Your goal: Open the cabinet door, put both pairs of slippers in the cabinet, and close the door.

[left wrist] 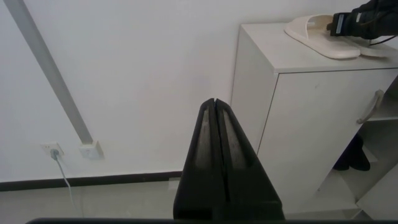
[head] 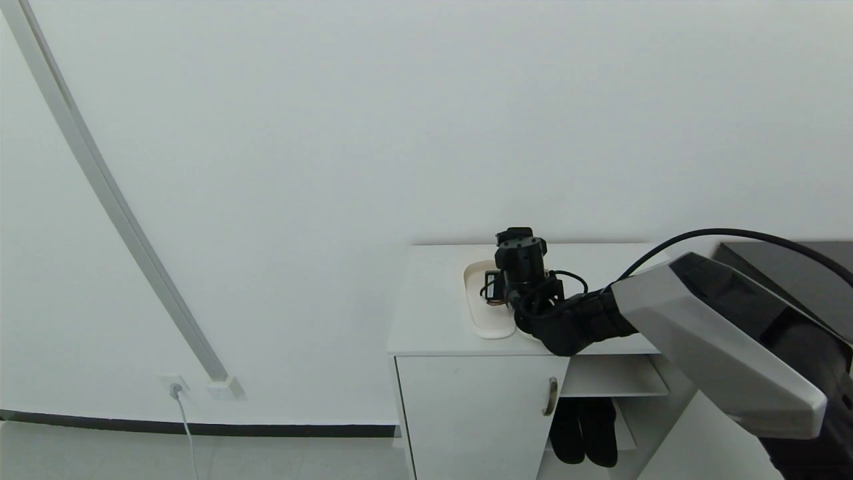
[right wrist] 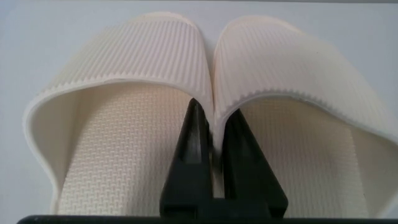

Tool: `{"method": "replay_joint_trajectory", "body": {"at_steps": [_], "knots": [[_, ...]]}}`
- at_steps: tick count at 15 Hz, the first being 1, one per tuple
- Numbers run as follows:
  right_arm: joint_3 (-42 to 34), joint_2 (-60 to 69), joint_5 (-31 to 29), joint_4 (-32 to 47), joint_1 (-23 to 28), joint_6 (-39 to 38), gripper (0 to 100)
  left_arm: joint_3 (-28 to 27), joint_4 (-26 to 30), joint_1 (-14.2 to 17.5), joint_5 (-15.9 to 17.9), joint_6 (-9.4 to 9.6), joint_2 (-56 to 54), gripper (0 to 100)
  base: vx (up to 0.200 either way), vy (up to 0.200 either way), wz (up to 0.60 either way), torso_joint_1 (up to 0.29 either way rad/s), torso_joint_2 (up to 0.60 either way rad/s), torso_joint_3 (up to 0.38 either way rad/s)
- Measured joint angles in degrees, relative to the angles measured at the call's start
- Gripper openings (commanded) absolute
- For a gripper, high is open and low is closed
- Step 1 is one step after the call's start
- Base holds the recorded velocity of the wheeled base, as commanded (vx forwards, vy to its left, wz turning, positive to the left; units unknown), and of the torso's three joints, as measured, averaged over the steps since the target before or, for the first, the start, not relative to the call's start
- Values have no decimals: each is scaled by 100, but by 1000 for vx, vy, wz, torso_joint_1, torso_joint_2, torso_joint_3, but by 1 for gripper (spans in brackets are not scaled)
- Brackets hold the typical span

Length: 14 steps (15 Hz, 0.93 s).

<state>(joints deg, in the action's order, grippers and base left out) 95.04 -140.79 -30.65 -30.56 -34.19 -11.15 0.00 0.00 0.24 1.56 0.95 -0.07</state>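
Observation:
A pair of cream slippers (head: 488, 319) lies side by side on top of the white cabinet (head: 426, 300). My right gripper (right wrist: 214, 127) is shut on the two inner strap edges where the slippers (right wrist: 143, 68) meet; the head view shows that gripper (head: 496, 285) above them. A pair of black slippers (head: 586, 430) stands inside the cabinet's open right half, on the lower level. The left door (head: 476, 413) is closed, with its handle (head: 552, 396) at its right edge. My left gripper (left wrist: 214, 124) is shut and empty, off to the cabinet's (left wrist: 311, 118) left.
A white wall stands behind the cabinet. A grey cable duct (head: 113, 200) runs slanting down it to a socket with a plugged cord (head: 175, 389). An inner shelf (head: 613, 377) sits above the black slippers. A dark surface (head: 793, 267) lies to the cabinet's right.

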Motion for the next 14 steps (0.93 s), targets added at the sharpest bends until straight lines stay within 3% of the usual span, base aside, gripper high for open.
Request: {"method": "replay_joint_trajectory", "body": {"at_steps": [6, 11, 14], "knots": [[-511, 540, 13, -52, -111, -4, 0, 0, 0, 0, 0, 6, 0, 0, 0, 0, 0, 0, 0, 0], [-2812, 2050, 492, -639, -517, -4, 0, 0, 0, 0, 0, 11, 0, 0, 0, 0, 0, 0, 0, 0], [-4301, 3139, 1190, -1041, -712, -15, 0, 0, 0, 0, 0, 9, 0, 0, 0, 0, 0, 0, 0, 0]]}}
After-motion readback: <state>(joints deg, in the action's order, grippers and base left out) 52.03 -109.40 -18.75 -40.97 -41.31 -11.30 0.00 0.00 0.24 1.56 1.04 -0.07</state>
